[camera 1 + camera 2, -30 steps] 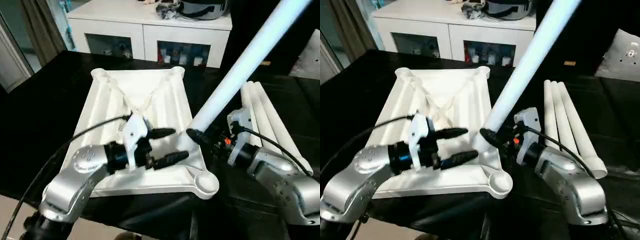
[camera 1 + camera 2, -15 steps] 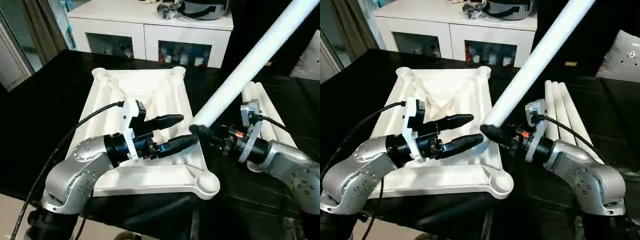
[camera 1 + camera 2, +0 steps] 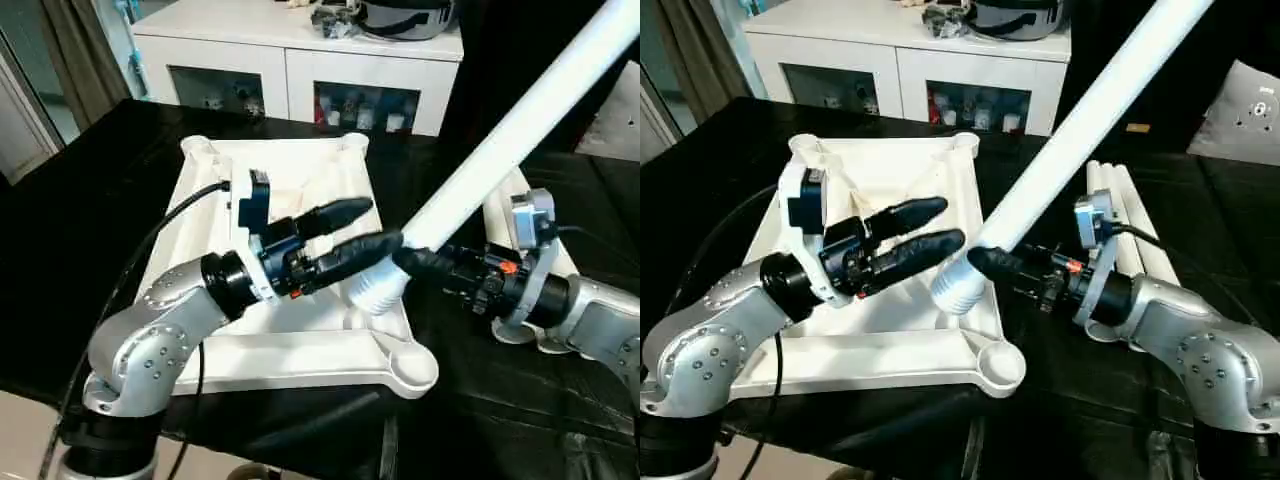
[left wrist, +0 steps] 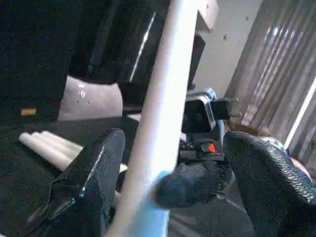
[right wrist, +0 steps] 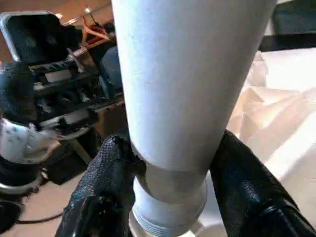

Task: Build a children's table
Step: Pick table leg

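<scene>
The children's table top lies upside down, ribbed side up, on the black work table. My right gripper is shut on one white leg close to its threaded end, which hangs over the top's near right part. The leg slants up to the far right. In the right wrist view its fingers press both sides of the leg. My left gripper stands open at the leg's lower end. In the left wrist view the leg runs between its spread fingers, with gaps on both sides.
More white legs lie side by side on the black cover to the right of the top. An empty round corner socket sits at the top's near right corner by the table's front edge. A white cabinet stands behind.
My left gripper has swung up, so its open fingers now straddle the leg. My right gripper has moved up, baring the leg's threaded end.
</scene>
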